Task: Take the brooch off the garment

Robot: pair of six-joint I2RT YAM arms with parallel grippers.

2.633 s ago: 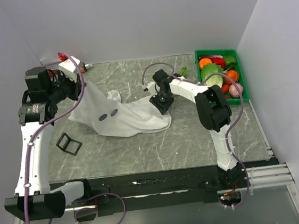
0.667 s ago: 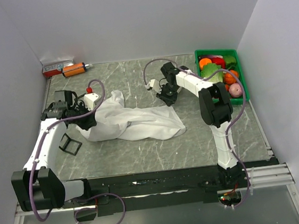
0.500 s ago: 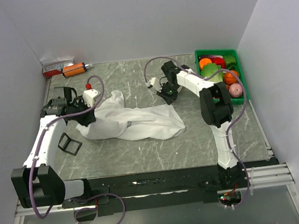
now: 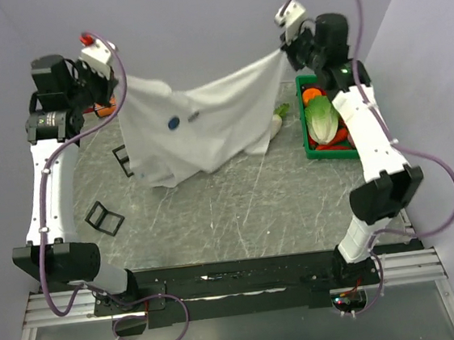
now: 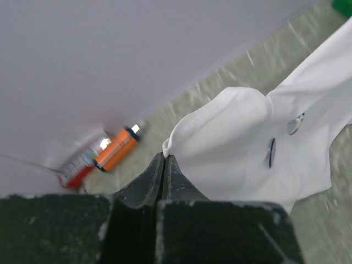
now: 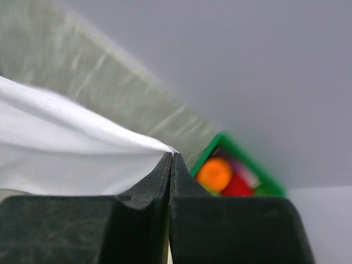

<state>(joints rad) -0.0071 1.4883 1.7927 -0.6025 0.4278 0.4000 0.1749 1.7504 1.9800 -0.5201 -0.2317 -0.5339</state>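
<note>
The white garment (image 4: 206,123) hangs spread in the air between both arms, its lower edge near the table. The dark-blue round brooch (image 4: 173,122) sits on its upper left part, next to a second oval piece of about the same size. My left gripper (image 4: 115,83) is shut on the garment's upper left corner. My right gripper (image 4: 286,48) is shut on its upper right corner. In the left wrist view the cloth (image 5: 242,137) runs from the gripper (image 5: 164,156) and the brooch (image 5: 271,152) shows edge-on. In the right wrist view the cloth (image 6: 60,148) ends at the gripper (image 6: 172,154).
A green bin (image 4: 312,149) of toy produce stands at the right, partly behind the right arm. Two black square frames (image 4: 104,219) (image 4: 123,160) lie on the table at left. An orange tube (image 5: 115,149) lies by the back wall.
Both arms have risen from the table and spread apart, lifting the garment from a crumpled heap into a hanging sheet. The brooch now shows on its front.
</note>
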